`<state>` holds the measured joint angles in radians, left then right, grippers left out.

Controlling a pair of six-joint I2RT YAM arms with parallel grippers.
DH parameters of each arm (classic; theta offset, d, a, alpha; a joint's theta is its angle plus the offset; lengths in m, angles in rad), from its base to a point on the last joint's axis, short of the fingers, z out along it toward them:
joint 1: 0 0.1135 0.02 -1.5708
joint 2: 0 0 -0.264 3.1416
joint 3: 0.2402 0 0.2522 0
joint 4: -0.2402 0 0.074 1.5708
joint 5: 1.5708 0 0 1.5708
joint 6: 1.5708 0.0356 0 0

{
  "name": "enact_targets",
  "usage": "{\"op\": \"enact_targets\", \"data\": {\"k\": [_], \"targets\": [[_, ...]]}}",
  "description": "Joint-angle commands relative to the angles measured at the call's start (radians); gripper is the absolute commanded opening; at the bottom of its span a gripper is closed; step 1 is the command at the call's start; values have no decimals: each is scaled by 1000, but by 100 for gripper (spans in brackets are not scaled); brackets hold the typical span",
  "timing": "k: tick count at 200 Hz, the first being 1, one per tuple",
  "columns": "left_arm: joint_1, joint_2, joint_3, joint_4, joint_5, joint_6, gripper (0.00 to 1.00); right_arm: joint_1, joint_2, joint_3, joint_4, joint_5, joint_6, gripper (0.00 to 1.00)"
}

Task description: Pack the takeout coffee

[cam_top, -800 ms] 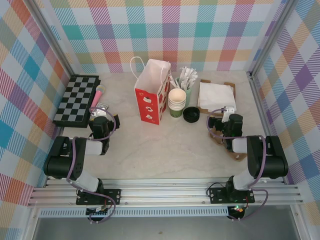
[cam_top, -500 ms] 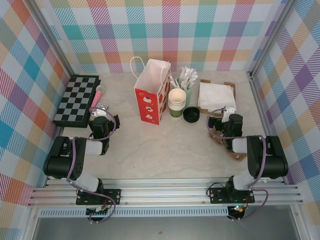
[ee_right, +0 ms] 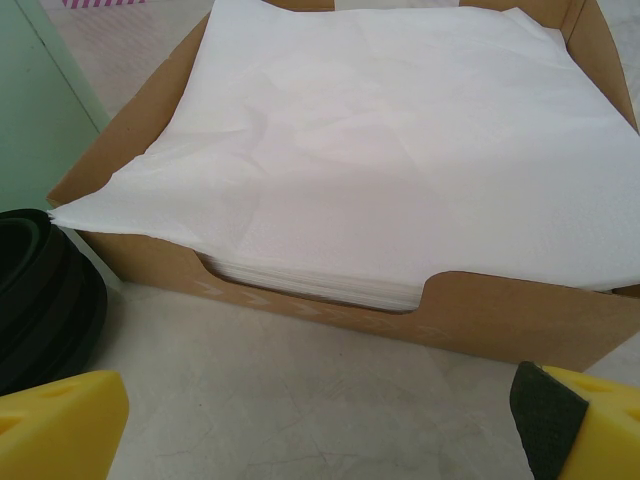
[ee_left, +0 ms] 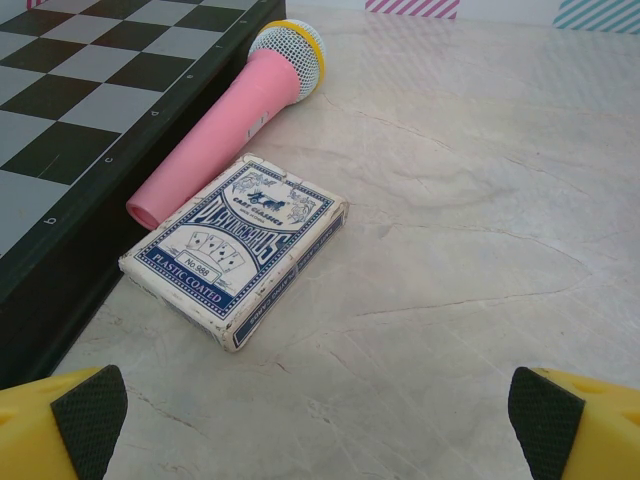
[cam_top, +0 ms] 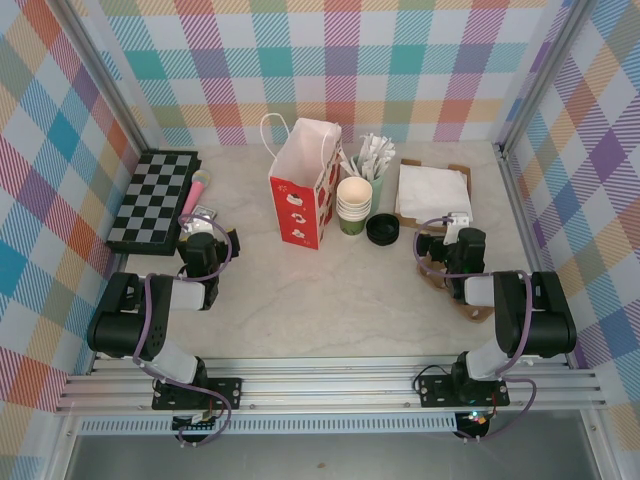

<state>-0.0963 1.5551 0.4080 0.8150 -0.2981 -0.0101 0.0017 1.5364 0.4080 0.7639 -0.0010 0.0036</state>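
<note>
The left gripper and the right gripper were both wide open and empty, and farther out the small green cup stood against the cream cup stack, its black lid just beside, right of the paper bag.

**Desk:** Where does the cup stand?

**Photographer:** Upright, mid-table, just right of the bag. It is small, green and made of paper. Only its green wall shows below a stack of cream cups. I cannot tell whether it sits in front of that stack or under it.

**Desk:** And the lid?

**Photographer:** Round, black, off the cup, lying flat just to its right.
</note>
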Motion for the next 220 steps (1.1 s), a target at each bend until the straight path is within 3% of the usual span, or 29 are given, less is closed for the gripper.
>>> {"op": "enact_targets", "data": {"k": [1,16,36,54,73,87,103,122,138,171,194,220], "targets": [[-10,3,-14,34,1,4,100,6,-11,7,39,-1,9,100],[-11,-32,10,-36,17,10,100,6,-25,30,-11,-4,11,100],[-13,-134,79,-255,2,2,100,6,-74,59,-104,-27,0,100],[-18,-239,83,-326,-28,-23,100,7,-156,70,-195,-15,2,100],[-27,-361,160,-556,-106,-197,100,7,-261,114,-364,15,59,100],[-54,-420,266,-821,-189,-349,100,6,-316,208,-571,17,136,100],[-135,-471,370,-1054,-283,-518,100,7,-342,311,-753,-11,219,100],[-251,-506,496,-1307,-322,-714,100,7,-361,382,-869,-26,334,100],[-315,-494,608,-1456,-281,-878,100,7,-370,428,-944,-19,442,100],[-460,-406,779,-1543,-243,-1075,100,7,-403,440,-984,52,584,100],[-535,-288,940,-1639,-237,-1190,100,7,-400,466,-1032,48,602,100],[-554,-147,1127,-1783,-152,-1324,100,7,-386,512,-1121,19,591,100]]}}
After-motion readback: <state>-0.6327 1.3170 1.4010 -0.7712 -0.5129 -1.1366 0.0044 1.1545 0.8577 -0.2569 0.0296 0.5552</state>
